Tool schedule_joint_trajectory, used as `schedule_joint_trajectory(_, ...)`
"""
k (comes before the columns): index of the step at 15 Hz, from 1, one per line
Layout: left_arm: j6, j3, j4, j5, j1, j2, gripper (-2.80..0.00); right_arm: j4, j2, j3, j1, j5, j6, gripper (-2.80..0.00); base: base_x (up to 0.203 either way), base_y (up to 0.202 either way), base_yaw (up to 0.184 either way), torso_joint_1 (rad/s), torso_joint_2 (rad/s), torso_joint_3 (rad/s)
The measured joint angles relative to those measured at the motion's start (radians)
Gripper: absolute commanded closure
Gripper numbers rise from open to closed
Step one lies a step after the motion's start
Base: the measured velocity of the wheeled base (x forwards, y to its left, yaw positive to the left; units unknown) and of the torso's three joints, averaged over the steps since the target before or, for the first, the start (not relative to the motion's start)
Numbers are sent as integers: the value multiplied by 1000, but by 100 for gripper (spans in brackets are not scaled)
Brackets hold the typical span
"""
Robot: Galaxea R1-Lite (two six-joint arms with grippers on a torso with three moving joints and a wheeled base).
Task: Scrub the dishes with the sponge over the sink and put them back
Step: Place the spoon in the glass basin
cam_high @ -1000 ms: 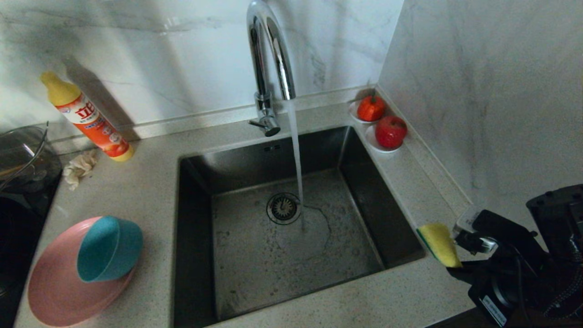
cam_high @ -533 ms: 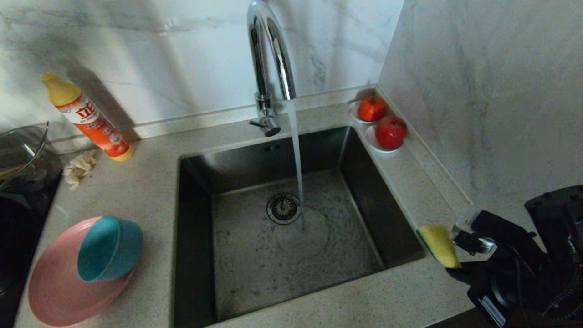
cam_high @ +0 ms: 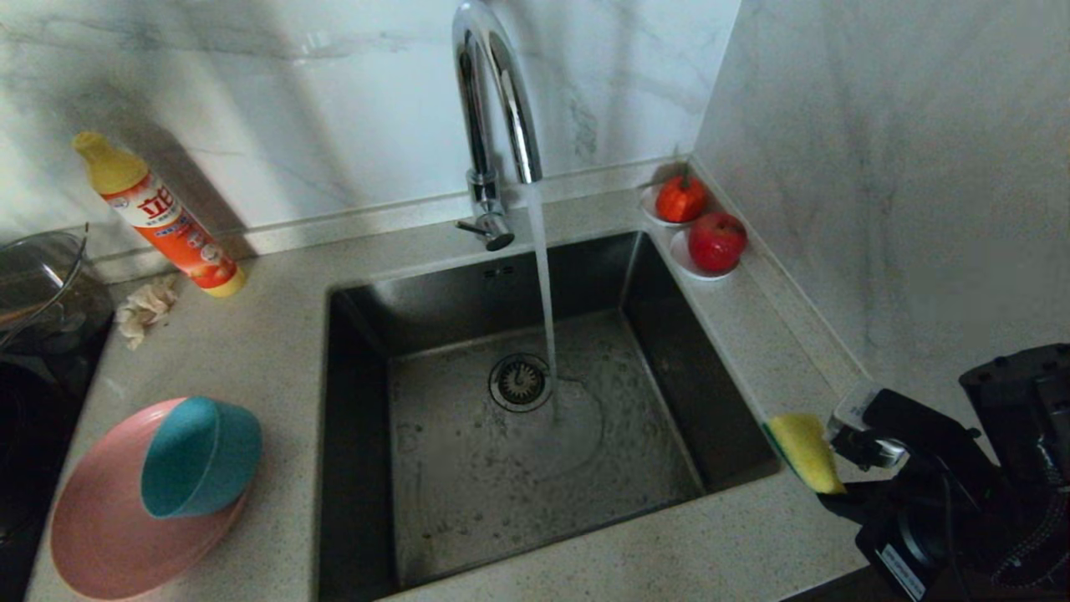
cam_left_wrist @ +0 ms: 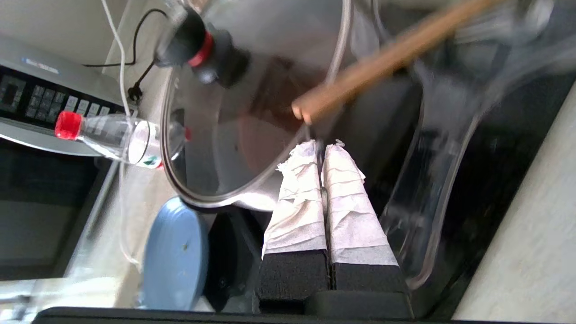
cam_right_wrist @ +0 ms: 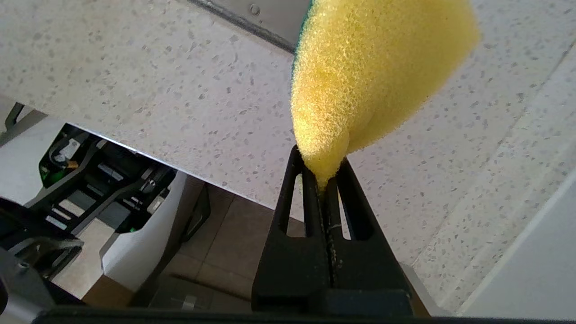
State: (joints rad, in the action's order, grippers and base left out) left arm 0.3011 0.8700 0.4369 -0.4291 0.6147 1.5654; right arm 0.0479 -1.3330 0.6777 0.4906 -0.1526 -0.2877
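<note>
The pink plate [cam_high: 100, 535] lies on the counter left of the sink [cam_high: 351, 435], with the teal bowl [cam_high: 201, 456] tipped on its side on it. Water runs from the tap [cam_high: 493, 100] into the basin. At the sink's right front corner my right gripper [cam_right_wrist: 320, 164] is shut on one end of the yellow sponge [cam_high: 804, 450], held above the counter. My left gripper [cam_left_wrist: 321, 146] is outside the head view, with its tape-wrapped fingers [cam_left_wrist: 297, 198] pressed together beside a glass pot. A thin grey sliver shows at their tips; I cannot tell what it is. I cannot make out the spoon.
A detergent bottle [cam_high: 159, 217] and a beige rag [cam_high: 144, 308] are at the back left, the glass pot [cam_high: 42, 293] at the far left. Two saucers with red fruit [cam_high: 702, 226] stand by the right wall. A glass lid [cam_left_wrist: 252, 103] and wooden handle [cam_left_wrist: 387, 58] are close ahead of the left fingers.
</note>
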Motion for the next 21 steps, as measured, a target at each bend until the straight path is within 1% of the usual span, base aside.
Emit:
schedule_joint_trajectory(1,16,-15,2,1,0,4,0,-2,-1,0,0,0,0,0,0,0,0,0,0,0)
schedule_joint_trajectory(2,17,-23,9,3,0,7,0,-1,-3,0,1,0,0,0,0,0,0,0,0,0)
schedule_joint_trajectory(4,12,-23,48,18,0,11,0,-1,-6,-1,1,0,0,0,0,0,0,0,0,0)
schedule_joint_trajectory(5,-3,-15,73,30,0,14,0,-2,-8,-1,1,0,0,0,0,0,0,0,0,0)
schedule_joint_trajectory(6,-28,1,96,36,0,13,0,-2,-10,-2,1,1,1,0,0,0,0,0,0,0)
schedule_joint_trajectory(8,-93,42,105,52,-3,10,0,-2,-14,-3,0,1,1,0,0,0,0,0,0,0)
schedule_joint_trajectory(11,-192,116,98,73,-24,4,0,-3,-18,-3,1,2,1,0,0,0,0,0,0,0)
schedule_joint_trajectory(14,-244,197,104,82,-55,-1,0,-4,-24,2,0,7,1,0,0,0,0,0,0,0)
schedule_joint_trajectory(17,-261,301,91,79,-89,4,0,-4,-29,2,0,8,1,0,0,0,0,0,0,0)
schedule_joint_trajectory(19,-262,331,73,77,-98,10,0,-4,-33,2,0,8,1,0,0,0,0,0,0,0)
schedule_joint_trajectory(21,-262,353,81,76,-99,14,0,-8,-37,4,1,8,1,0,0,0,0,0,0,0)
